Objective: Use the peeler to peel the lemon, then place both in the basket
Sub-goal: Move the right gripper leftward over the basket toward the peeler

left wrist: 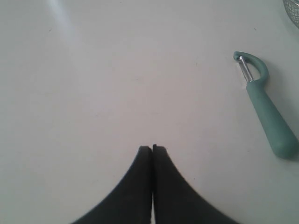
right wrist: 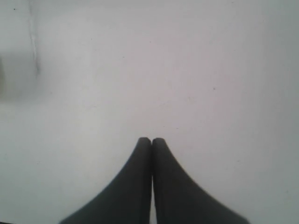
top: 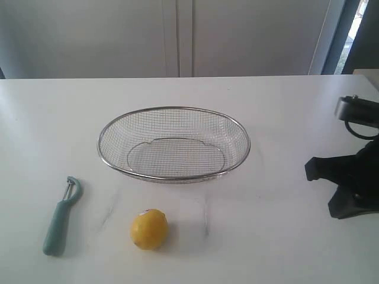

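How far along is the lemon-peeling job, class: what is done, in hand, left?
Done: nothing. The lemon sits whole on the table, skin on, and the basket holds nothing. In hand: nothing; the peeler lies untouched, apart from the lemon, and both arms' jaws are shut on nothing. Left: grasp peeler and lemon, peel, then put both in the basket.

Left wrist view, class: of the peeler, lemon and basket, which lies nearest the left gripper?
The teal-handled peeler: it lies beside the left gripper, while the basket barely shows and the lemon not at all.
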Robot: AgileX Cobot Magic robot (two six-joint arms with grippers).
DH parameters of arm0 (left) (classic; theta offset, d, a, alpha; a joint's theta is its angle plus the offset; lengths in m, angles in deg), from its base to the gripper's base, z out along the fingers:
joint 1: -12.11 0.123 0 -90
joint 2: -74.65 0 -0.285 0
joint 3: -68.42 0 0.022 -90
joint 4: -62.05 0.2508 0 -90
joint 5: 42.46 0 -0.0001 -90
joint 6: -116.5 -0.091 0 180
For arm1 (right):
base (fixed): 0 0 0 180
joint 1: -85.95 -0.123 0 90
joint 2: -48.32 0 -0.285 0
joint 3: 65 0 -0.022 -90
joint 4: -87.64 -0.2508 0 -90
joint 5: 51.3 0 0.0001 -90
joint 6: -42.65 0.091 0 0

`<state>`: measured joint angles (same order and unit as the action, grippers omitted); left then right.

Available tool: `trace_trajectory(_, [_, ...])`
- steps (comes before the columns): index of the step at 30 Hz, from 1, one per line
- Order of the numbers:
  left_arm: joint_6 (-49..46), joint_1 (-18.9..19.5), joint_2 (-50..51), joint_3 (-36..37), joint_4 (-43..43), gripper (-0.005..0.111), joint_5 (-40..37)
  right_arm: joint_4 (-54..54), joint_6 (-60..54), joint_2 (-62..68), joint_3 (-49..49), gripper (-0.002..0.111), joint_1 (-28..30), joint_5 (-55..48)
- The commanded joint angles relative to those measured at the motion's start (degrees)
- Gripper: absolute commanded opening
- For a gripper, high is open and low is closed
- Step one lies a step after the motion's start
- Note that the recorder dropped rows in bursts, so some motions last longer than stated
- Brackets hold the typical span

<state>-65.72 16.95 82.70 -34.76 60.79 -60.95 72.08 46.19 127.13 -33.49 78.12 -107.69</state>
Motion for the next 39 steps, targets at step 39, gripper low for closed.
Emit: trace_trajectory(39, [0.4,0.2,-0.3,0.4,-0.5,0.000,-0.6,0.2,7.1,10.4,-13.3,0.000,-22.6,-0.3])
